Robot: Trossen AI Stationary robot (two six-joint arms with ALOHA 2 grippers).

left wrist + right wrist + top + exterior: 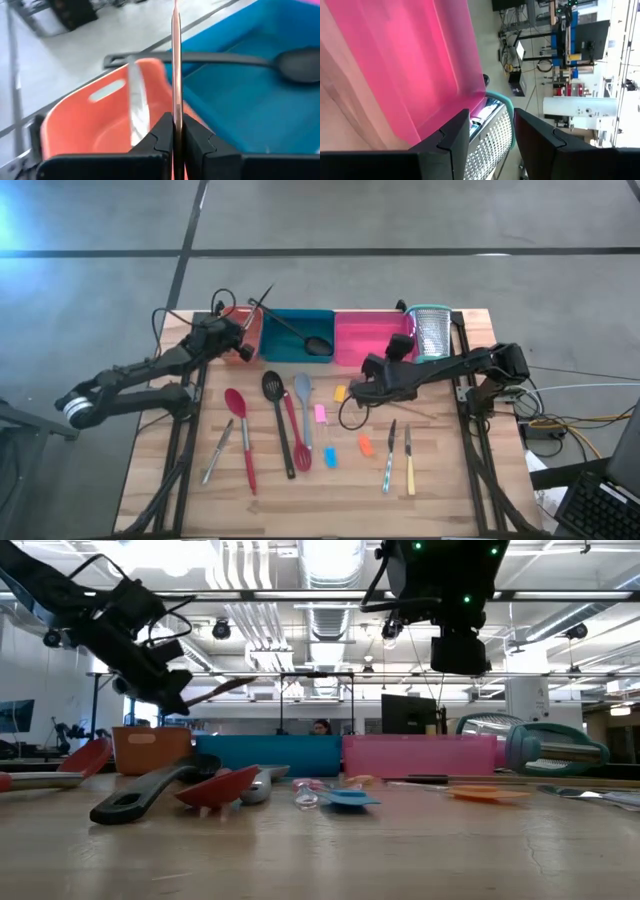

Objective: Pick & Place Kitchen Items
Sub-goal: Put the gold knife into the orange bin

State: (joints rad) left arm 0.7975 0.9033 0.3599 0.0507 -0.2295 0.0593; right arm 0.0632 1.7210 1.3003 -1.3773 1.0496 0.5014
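Wrist view first: we see the left end effector [177, 145] pinched tight on a thin utensil [176, 60], edge-on, something the high view barely resolves. From above we place that left end effector [238, 340] over the orange tray [247, 328], beside the teal tray [296, 352], where a black ladle [295, 332] lies. Right of the teal tray we find the pink tray [372, 340] and the grater [432, 330]. We see the right end effector [490, 132] parted and empty, facing the grater. In front of the trays, the red spoon [241, 435], black slotted spoon and knives [399, 455] lie on the bench [330, 505], with bare wood along its front edge.
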